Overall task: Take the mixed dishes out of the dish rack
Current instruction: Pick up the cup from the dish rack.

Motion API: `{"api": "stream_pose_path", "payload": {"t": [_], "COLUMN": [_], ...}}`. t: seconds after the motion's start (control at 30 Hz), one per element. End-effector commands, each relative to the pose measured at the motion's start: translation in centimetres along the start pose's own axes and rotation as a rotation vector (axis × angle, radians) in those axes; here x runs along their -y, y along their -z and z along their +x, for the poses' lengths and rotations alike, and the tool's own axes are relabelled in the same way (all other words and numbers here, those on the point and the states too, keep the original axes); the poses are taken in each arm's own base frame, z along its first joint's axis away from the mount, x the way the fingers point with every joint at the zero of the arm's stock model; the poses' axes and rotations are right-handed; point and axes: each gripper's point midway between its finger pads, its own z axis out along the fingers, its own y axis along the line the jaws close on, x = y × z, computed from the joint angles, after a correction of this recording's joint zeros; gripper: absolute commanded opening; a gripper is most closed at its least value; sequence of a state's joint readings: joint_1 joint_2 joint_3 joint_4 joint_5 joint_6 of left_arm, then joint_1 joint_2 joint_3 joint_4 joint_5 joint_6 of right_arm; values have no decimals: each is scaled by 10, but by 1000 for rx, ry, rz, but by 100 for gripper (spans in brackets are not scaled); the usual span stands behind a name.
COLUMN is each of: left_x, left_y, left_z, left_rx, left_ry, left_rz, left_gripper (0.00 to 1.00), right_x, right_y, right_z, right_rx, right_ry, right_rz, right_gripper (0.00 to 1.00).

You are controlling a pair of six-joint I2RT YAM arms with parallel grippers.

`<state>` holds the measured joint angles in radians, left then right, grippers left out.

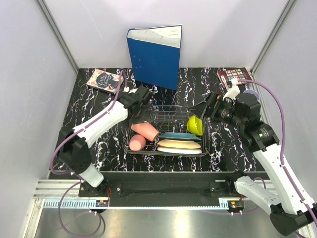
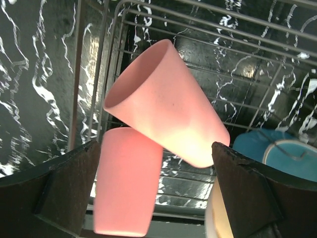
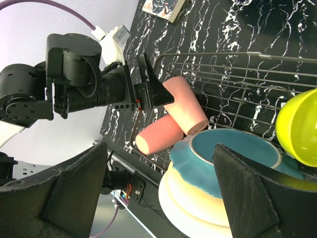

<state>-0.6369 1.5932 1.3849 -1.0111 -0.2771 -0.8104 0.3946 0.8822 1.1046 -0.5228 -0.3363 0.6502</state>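
1. Top view. The rack sits mid-table, loaded.
   - Two pink cups lie on their sides at its left end, the upper cup resting across the lower cup.
   - The bowl is tipped on edge at the right end.
   - The teal plate, cream plate and white plate are stacked along the near side.
   - The left gripper is over the back-left corner and the right gripper is beside the bowl. Probably one arm per end, so they do not cross.
2. Left wrist. Jaws are spread and hold nothing. The upper cup lies in the gap between the fingers, untouched. The gripper lines up across the cup's body, likely because a side-lying cup offers its wall and not its rim.
3. Right wrist. Jaws are apart and empty above the teal plate, with the bowl off to the right. Whether it targets plate or bowl, I cannot tell.
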Motion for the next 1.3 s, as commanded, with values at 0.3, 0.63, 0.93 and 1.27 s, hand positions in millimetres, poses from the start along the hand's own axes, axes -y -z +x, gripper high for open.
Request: {"api": "stream_pose_path", "payload": {"t": [0.3, 0.63, 0.93, 1.27], "left_x": [6, 6, 9, 14], "left_y": [-15, -18, -37, -68], "left_z": [-17, -11, 21, 44], "left_rx": [61, 37, -69, -171], "left_ry": [55, -76, 102, 267], "left_rz": [-54, -24, -78, -189], "left_gripper": [98, 99, 95, 93], "right_x": [6, 13, 19, 23], "right_y": [3, 2, 0, 5], "right_z": [0, 7, 9, 11], "right_rx": [20, 0, -2, 5], "right_ry": [59, 57, 62, 74], "right_rz": [21, 39, 54, 69], "right_gripper": [96, 96, 96, 96]}}
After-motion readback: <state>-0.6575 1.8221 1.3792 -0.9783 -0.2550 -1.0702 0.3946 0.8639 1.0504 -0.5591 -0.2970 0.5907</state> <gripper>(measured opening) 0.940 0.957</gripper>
